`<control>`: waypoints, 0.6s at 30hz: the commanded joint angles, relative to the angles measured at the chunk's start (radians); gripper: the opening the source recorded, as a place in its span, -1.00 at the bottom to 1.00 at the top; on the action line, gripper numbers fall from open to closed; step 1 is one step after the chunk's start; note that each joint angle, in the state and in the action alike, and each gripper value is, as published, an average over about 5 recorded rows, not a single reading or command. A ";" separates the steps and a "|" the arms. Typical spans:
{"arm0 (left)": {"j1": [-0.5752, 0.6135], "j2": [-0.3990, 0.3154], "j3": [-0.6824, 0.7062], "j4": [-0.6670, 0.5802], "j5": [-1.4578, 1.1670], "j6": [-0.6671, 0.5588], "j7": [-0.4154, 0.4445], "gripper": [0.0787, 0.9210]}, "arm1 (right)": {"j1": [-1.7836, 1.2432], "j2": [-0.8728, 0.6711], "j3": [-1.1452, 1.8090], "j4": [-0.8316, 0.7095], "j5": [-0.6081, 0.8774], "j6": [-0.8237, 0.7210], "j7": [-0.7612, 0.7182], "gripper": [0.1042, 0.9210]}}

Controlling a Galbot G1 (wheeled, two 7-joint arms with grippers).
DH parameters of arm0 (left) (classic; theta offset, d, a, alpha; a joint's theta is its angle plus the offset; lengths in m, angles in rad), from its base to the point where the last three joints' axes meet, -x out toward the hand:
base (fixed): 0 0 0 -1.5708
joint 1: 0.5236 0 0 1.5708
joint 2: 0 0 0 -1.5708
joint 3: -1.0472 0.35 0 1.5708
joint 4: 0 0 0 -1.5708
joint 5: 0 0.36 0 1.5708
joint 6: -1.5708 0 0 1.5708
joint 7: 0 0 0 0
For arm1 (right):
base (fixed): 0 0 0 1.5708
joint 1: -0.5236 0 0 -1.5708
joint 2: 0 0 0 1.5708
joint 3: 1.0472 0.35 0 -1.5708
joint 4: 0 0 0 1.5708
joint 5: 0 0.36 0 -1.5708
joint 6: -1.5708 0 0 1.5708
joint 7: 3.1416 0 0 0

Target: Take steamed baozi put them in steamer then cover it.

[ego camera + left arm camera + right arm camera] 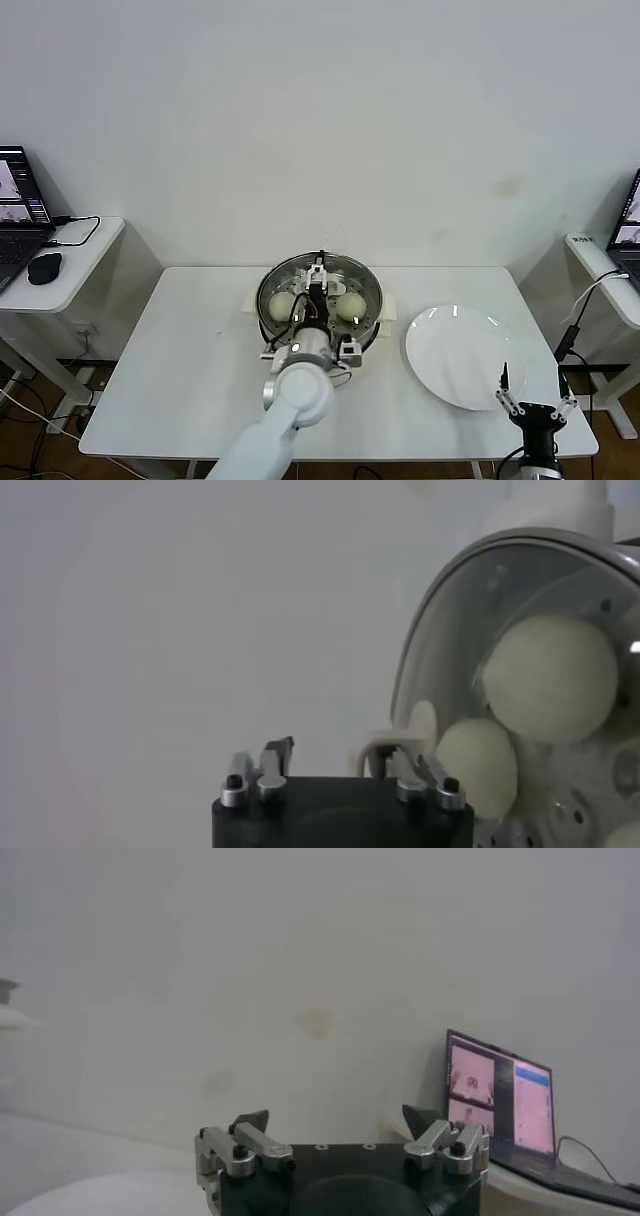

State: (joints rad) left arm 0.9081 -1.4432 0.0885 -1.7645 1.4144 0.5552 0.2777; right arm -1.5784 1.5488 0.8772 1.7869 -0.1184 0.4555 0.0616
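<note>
The left gripper [319,272] hangs over the middle of the steamer [372,290], its fingers [274,752] spread apart with the cream handle [385,742] of the glass lid [440,630] between them, apparently not pinched. The lid lies over the pot, and through it the steamed baozi [552,678] show as pale rounds on the perforated tray — two can be counted in the head view, at least two in the left wrist view; whether all are in I cannot tell. The plate [463,355], just right of the steamer, is bare. By this showing the task looks close to done: buns loaded, cover on, grip let go; what remains is likely only to lift the arm clear. The right gripper [537,406] waits low at the table's [190,360] near right corner, fingers wide and empty. Room is generous — bare tabletop to the left and in front of the steamer — though the left arm's way out lies close above the lid handle.
</note>
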 commanded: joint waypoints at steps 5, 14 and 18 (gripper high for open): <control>0.241 0.195 -0.088 -0.367 -0.239 -0.023 -0.090 0.76 | -0.015 -0.006 0.002 0.017 0.004 -0.001 0.000 0.76; 0.443 0.273 -0.315 -0.528 -0.838 -0.234 -0.516 0.77 | -0.039 -0.017 0.006 0.036 0.015 0.000 -0.001 0.76; 0.563 0.257 -0.522 -0.496 -1.301 -0.479 -0.533 0.77 | -0.044 -0.013 0.002 0.038 0.016 -0.002 -0.004 0.76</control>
State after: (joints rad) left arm 1.2005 -1.2451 -0.0897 -2.1361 0.9875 0.4393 0.0344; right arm -1.6117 1.5343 0.8821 1.8182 -0.1059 0.4561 0.0594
